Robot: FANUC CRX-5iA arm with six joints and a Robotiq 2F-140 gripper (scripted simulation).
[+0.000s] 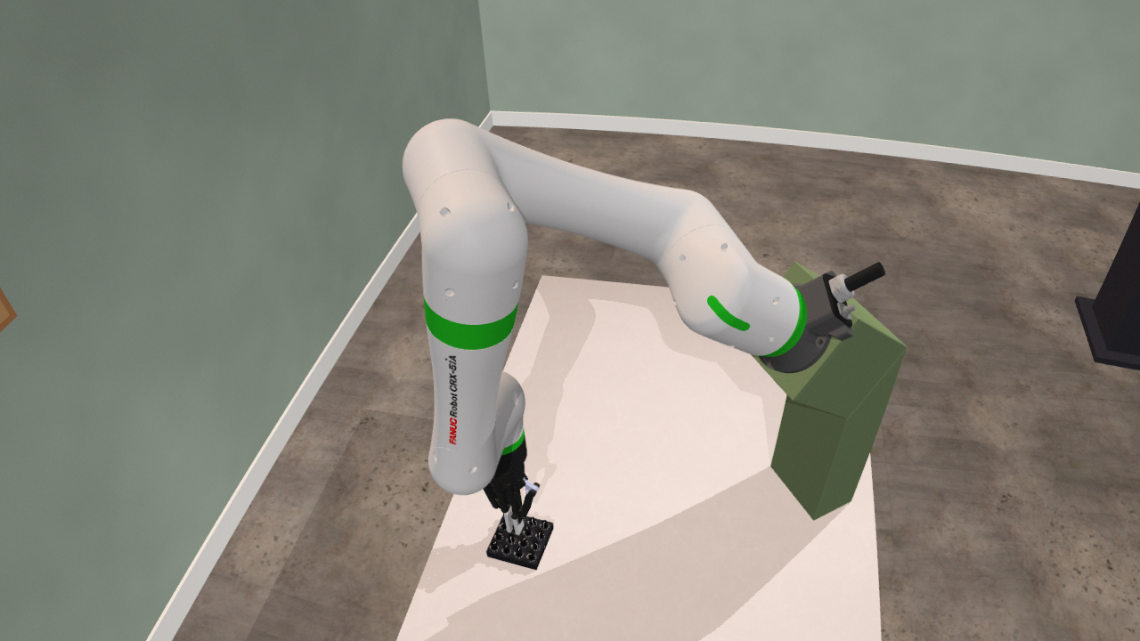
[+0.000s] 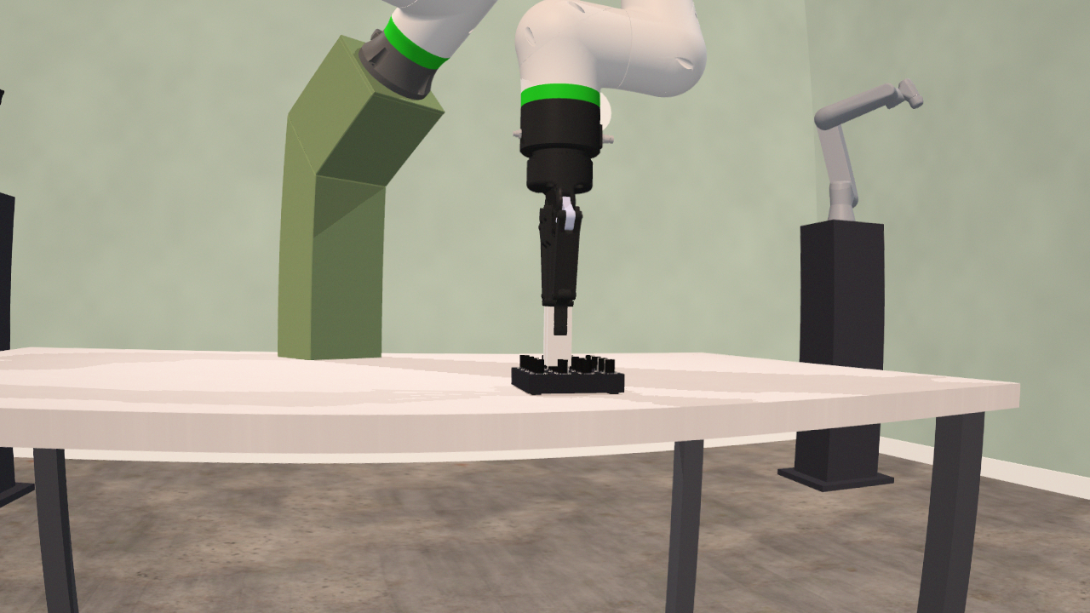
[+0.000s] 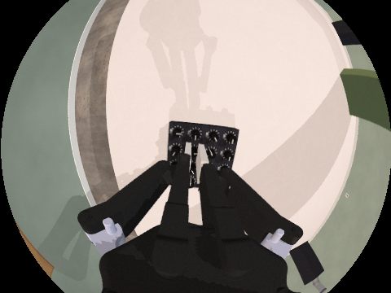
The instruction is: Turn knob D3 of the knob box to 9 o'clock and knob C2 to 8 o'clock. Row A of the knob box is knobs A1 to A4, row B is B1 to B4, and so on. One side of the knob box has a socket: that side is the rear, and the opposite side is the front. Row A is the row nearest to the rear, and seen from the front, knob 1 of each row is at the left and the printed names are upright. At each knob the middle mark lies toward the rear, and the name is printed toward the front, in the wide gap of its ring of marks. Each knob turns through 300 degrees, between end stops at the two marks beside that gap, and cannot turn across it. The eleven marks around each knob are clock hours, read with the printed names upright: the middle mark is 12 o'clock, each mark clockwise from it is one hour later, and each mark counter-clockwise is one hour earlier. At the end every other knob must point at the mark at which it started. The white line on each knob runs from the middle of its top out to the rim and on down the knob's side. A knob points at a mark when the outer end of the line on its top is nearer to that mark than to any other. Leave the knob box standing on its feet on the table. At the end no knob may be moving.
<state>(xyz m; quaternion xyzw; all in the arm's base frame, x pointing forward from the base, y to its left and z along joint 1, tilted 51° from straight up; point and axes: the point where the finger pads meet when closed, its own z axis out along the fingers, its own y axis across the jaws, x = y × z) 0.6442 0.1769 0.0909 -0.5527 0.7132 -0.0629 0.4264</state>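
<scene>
The black knob box [image 1: 511, 561] [image 2: 567, 383] [image 3: 186, 124] stands flat on the table, with rows of black knobs carrying white lines. My gripper [image 1: 514, 527] [image 2: 558, 361] [image 3: 193, 151] points straight down with its pale fingertips low among the knobs. The fingers are nearly together, one on each side of a knob [image 3: 195, 154], and appear shut on it. In the wrist view this knob is in the second row from the far edge and second column from the left; its line lies roughly sideways. The fingers hide several nearer knobs. The printed names are too small to read, and I cannot make out the socket.
Other knobs [image 3: 177, 132] [image 3: 213, 135] stand close around the fingertips. The box stands on the pale table [image 1: 653, 398] [image 2: 228, 388] [image 3: 265, 81]. The arm's green pedestal [image 1: 820, 454] [image 2: 347, 251] stands well off to one side.
</scene>
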